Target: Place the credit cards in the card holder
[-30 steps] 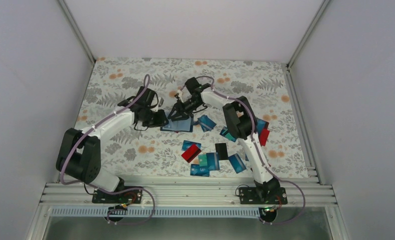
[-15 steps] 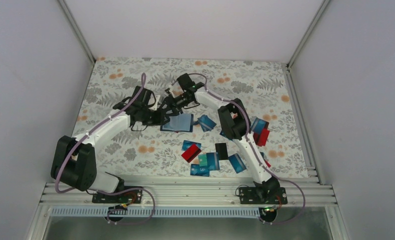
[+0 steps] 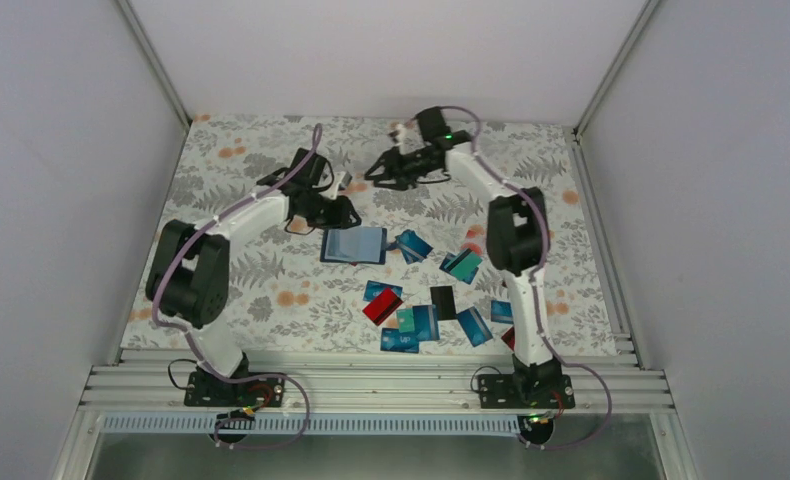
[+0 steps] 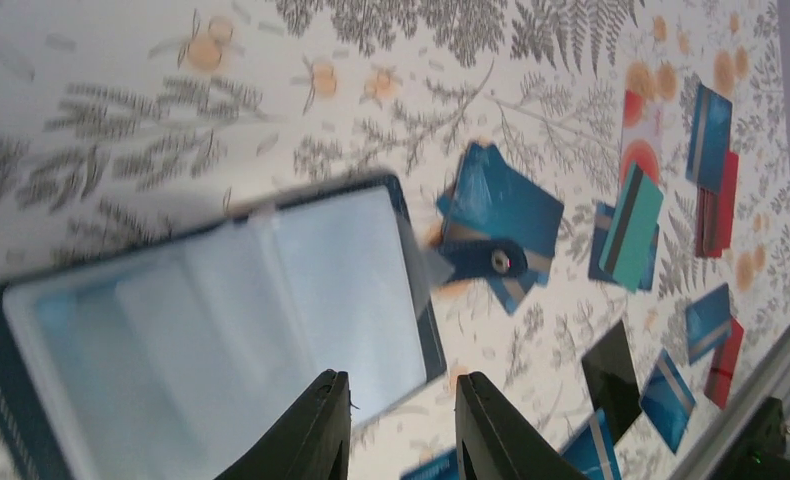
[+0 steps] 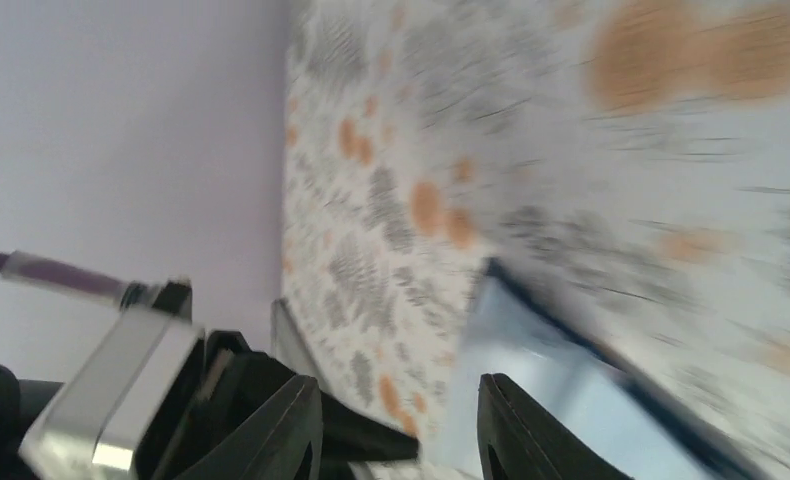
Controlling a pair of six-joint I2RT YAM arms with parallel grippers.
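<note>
Where the floral table (image 3: pixel 241 290) spreads across the cell, the right arm (image 3: pixel 516 235) stretches to its far side. Right gripper (image 3: pixel 383 172) hovers well beyond the holder. Its fingers (image 5: pixel 289 430) are spread with nothing between them, though that wrist view is badly smeared. Left gripper (image 3: pixel 339 208) hangs just past the holder's far left corner, fingers (image 4: pixel 321 430) parted and empty. Card holder (image 3: pixel 353 245) lies open and flat mid-table, pale clear pockets up. Pocket contents cannot be made out, and the left wrist view cuts off its left and lower edges. Credit cards (image 3: pixel 411 325) lie loose to the holder's right and on its near side, one pair just beside its right edge. A red card (image 3: pixel 512 338) is half hidden behind the right arm. A black card (image 3: pixel 443 301) sits among the near cluster.
</note>
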